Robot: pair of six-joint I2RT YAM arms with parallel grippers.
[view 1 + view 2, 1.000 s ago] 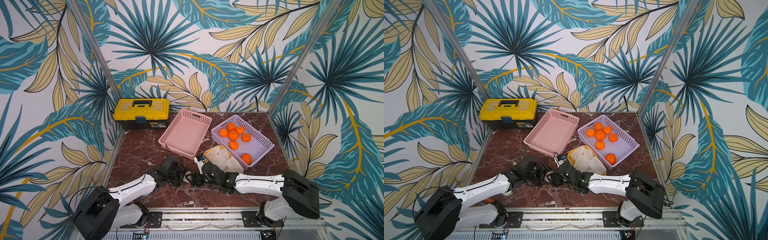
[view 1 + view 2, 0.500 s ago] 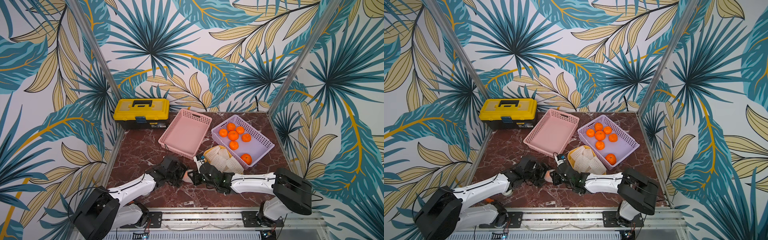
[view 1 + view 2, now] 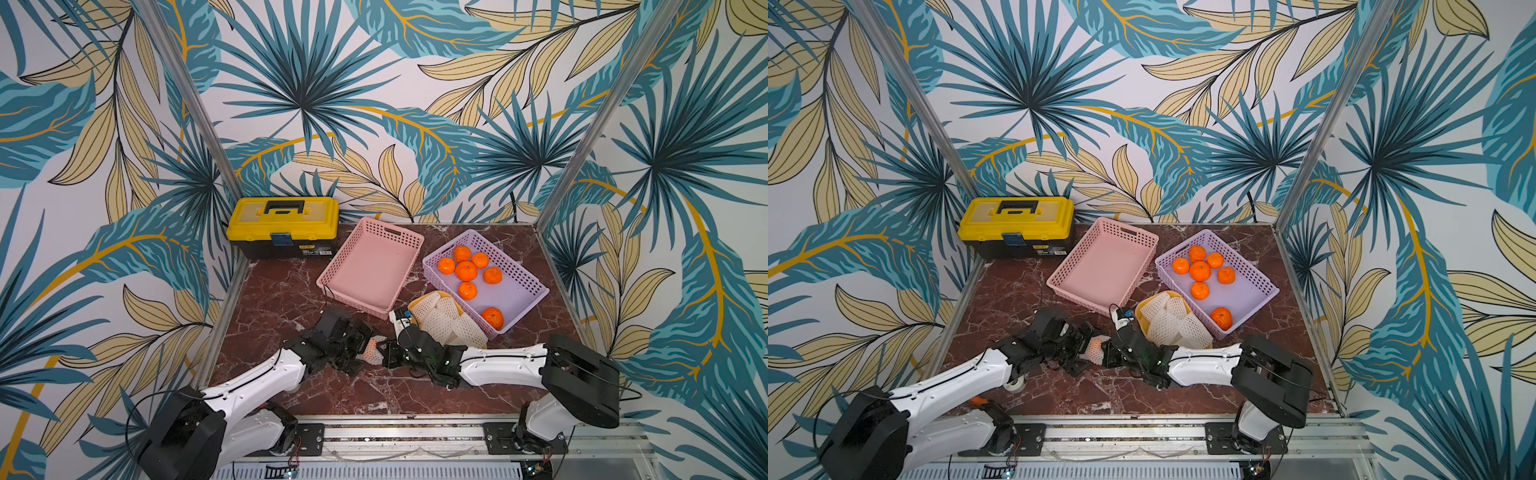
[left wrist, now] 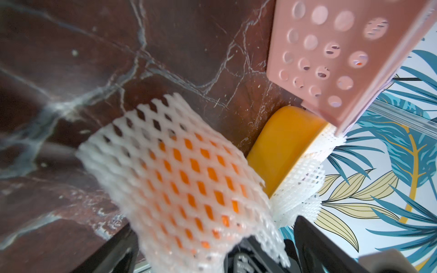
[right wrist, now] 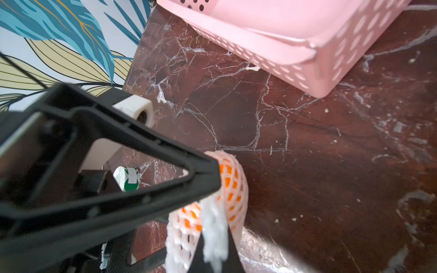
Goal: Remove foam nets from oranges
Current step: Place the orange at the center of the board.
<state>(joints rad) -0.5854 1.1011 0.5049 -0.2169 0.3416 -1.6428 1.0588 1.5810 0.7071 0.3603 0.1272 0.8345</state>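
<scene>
Netting is what the coming move turns on. A white foam net with diamond-shaped holes [image 4: 179,179] wraps one small round orange [image 4: 211,173]. This bundle lies directly between the two claws, over the dark red marbled worktop [image 3: 282,299]. Whether it rests on the stone or hangs just clear, I cannot tell.

The sleeve's long axis runs along the line joining the claws. The right claw [image 5: 214,245] is closed, pinching the bunched, empty end of the net that points toward it. The fruit therefore sits just beyond its tips.

The left claw [image 3: 362,352] is spread wide, with its fingers [image 5: 203,182] either side of the fruit end and no squeeze showing. The fruit is nearer to this claw. In both top views the arms reach in low and nearly level across the worktop, meeting tip to tip.

As I judge it, the net slides off only if the left claw closes on the fruit through the mesh while the right draws back along the sleeve's axis. A pull off that axis may simply drag the fruit along.

Behind the right claw's wrist, a round yellow bowl [image 3: 1140,322] holds a heap of empty nets [image 3: 1173,322]. Beyond that, a lilac perforated basket [image 3: 513,299] holds seven bare oranges [image 3: 466,271]. A pink perforated plastic basket [image 3: 374,270] stands beyond both claws.
</scene>
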